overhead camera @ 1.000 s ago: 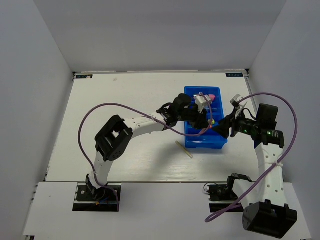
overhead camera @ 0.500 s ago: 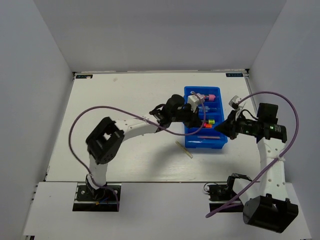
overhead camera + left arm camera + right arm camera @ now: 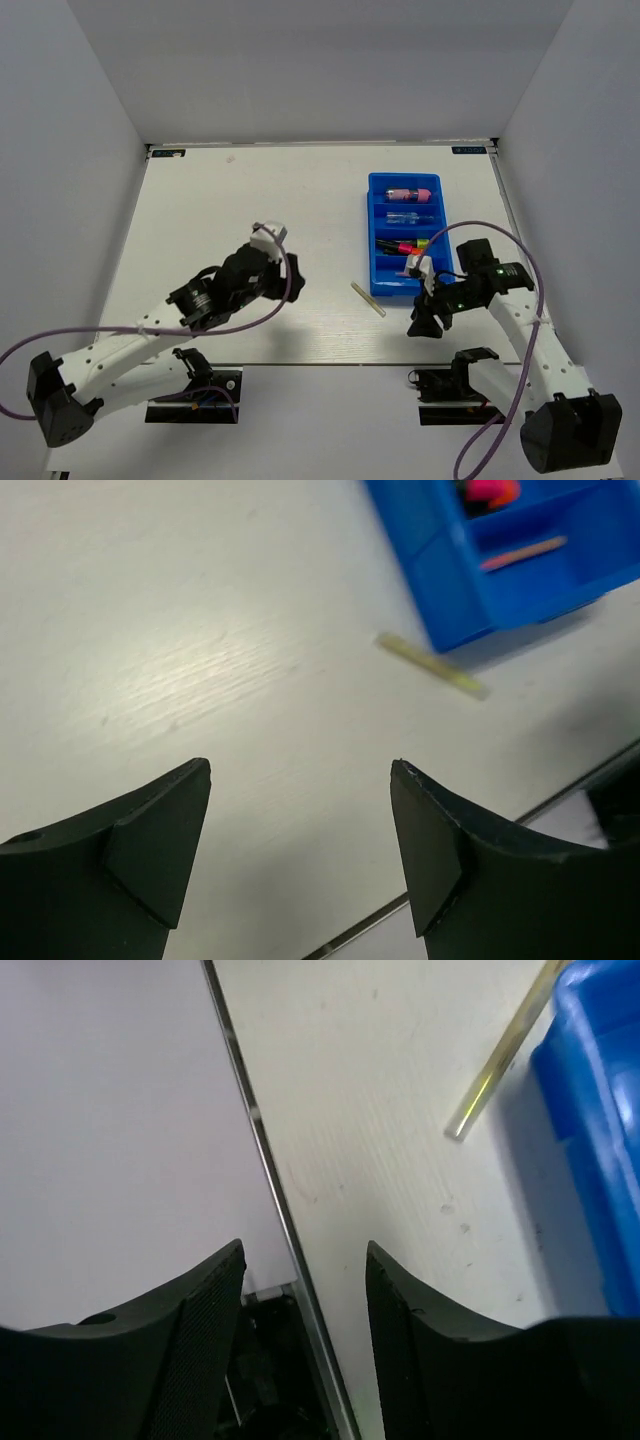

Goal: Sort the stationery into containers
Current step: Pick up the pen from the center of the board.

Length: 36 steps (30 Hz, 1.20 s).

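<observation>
The blue tray point(image 3: 378, 265) stands at the right of the table. It holds a pink tube point(image 3: 410, 193), a clear bottle point(image 3: 408, 213), highlighters with orange, green and pink ends point(image 3: 405, 245), and a thin pink stick point(image 3: 520, 553) in its nearest compartment. A pale stick point(image 3: 368, 299) lies on the table just left of the tray's near corner; it also shows in the left wrist view point(image 3: 432, 665) and the right wrist view point(image 3: 505, 1055). My left gripper point(image 3: 283, 272) point(image 3: 300, 770) is open and empty, over bare table well left of the tray. My right gripper point(image 3: 419, 323) point(image 3: 305, 1250) is open and empty, over the table's near edge.
The table's metal front edge point(image 3: 270, 1180) runs under my right gripper. The tray is just behind it. White walls enclose the table on three sides.
Both arms have pulled away from the tray. The left arm swung back left and toward the near side. The right gripper dropped to the near table edge.
</observation>
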Available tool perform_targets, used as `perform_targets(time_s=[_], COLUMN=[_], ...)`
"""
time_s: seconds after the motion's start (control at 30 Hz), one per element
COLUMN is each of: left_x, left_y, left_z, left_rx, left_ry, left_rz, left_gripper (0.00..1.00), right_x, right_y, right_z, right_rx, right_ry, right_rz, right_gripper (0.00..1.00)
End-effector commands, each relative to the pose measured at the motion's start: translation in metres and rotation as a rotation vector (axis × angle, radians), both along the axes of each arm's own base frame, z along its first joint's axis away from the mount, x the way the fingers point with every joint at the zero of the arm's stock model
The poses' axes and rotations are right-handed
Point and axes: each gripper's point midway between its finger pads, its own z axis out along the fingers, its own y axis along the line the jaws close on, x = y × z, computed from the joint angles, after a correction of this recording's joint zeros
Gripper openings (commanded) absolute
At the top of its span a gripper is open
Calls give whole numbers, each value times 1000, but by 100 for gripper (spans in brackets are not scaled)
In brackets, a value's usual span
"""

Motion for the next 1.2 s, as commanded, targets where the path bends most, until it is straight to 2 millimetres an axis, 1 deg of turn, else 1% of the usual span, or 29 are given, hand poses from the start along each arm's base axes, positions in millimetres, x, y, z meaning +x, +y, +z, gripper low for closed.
perform_targets(time_s=[0.0, 0.03, 0.07, 0.1, 0.13, 0.17, 0.2, 0.27, 0.3, 0.33, 0.37, 0.4, 0.43, 0.47, 0.5, 0.53, 0.6, 0.63, 0.73, 0.77, 0.83, 0.87, 0.9, 0.93, 1.07, 1.17], left_x=[-22, -26, -30, -33, -36, -37, -38, -40, -40, -41, -41, -41, -41, -42, -42, -42, -42, -41, -41, -41, -42, -41, -42, -42, -42, -43], left_y=[57, 63, 69, 76, 80, 84, 87, 91, 92, 94, 95, 95, 96, 97, 97, 97, 97, 97, 97, 97, 97, 98, 98, 98, 100, 102], left_z=[-48, -52, -50, -58, -60, -61, -60, -63, -62, -63, -62, -63, -64, -66, -65, -65, -68, -68, -69, -69, -70, -70, -71, -70, -72, -74], left_rx=[133, 141, 120, 123, 125, 117, 109, 111, 106, 113, 113, 114, 122, 126, 122, 119, 125, 125, 123, 122, 122, 121, 125, 122, 114, 113], left_ry=[81, 85, 86, 86, 89, 81, 73, 71, 68, 73, 71, 70, 74, 76, 75, 74, 75, 73, 73, 72, 73, 71, 72, 67, 60, 58], left_rz=[133, 139, 155, 171, 175, 188, 194, 201, 203, 207, 209, 207, 212, 213, 214, 215, 213, 215, 214, 212, 213, 219, 215, 214, 219, 221], left_gripper=[83, 83, 83, 83, 83, 83, 83, 84, 84, 84, 84, 84, 84, 84, 84, 84, 84, 84, 84, 84, 84, 84, 84, 84, 84, 84], right_x=[8, 10, 17, 17, 20, 26, 27, 37, 35, 40, 43, 50, 51, 53, 57, 56, 54, 54, 57, 55, 54, 52, 52, 53, 58, 63], right_y=[-3, -8, -5, -6, -5, 3, 4, 10, 14, 15, 17, 25, 27, 26, 32, 34, 39, 41, 49, 51, 57, 56, 56, 57, 60, 63], right_z=[-22, -28, -33, -39, -42, -44, -47, -51, -55, -58, -59, -59, -59, -64, -63, -66, -69, -75, -81, -85, -86, -92, -94, -96, -99, -102], right_rx=[-131, -187, -194, -259, -276, -273, -305, -336, -353, -382, -388, -373, -373, -404, -388, -395, -396, -406, -407, -417, -413, -435, -441, -443, -432, -431], right_ry=[49, 44, 28, 57, 51, 14, 37, -11, -9, -20, -32, -66, -61, -77, -102, -92, -91, -77, -92, -72, -65, -43, -45, -53, -102, -119], right_rz=[-52, -70, -80, -133, -142, -130, -176, -182, -167, -197, -209, -213, -239, -245, -246, -248, -240, -243, -252, -252, -237, -238, -239, -242, -248, -258], right_gripper=[56, 56, 56, 57, 58, 61, 63, 63, 63, 65, 65, 67, 69, 69, 69, 70, 70, 70, 70, 69, 67, 67, 64, 64, 56, 54])
